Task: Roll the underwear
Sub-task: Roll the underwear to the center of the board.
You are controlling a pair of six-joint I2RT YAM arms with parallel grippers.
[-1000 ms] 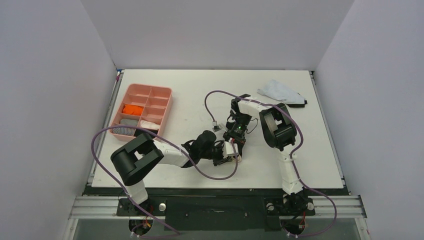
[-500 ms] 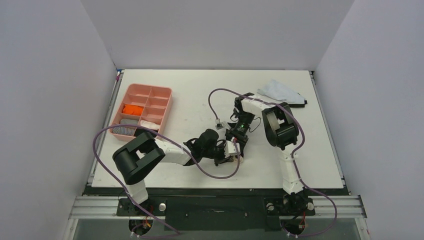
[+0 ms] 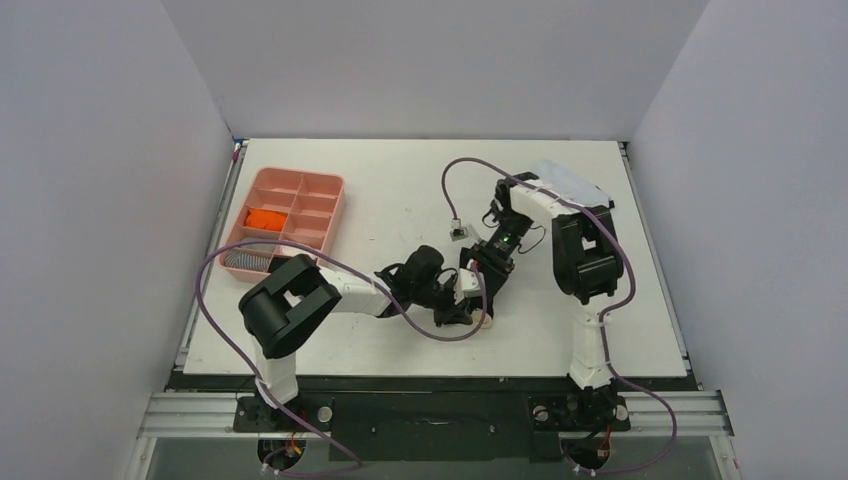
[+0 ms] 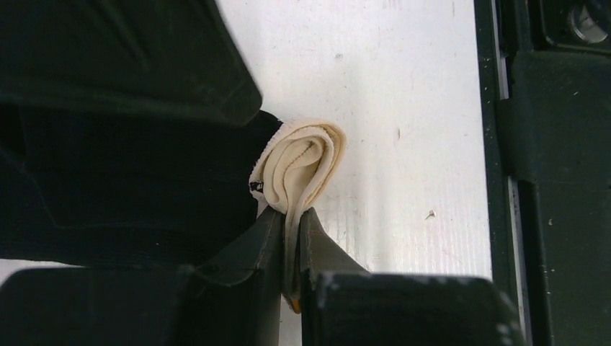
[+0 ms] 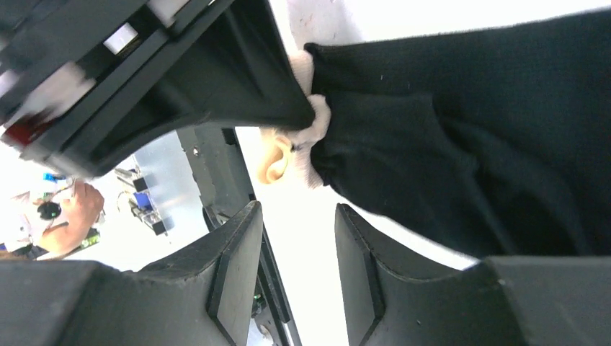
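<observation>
One waistband edge (image 4: 301, 160) clamped in left gripper (image 4: 290, 216).

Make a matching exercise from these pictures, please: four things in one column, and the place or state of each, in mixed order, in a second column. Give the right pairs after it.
Column one:
1. left gripper
2. right gripper
3. orange underwear
4. pale cloth

Column two:
A. lies at the far right of the table
B. jaws open, nothing between them
C. lies in a compartment of the pink tray
D. jaws shut on the beige waistband of the black underwear

Pairs: 1-D, 2-B, 3-C, 4-A.
</observation>
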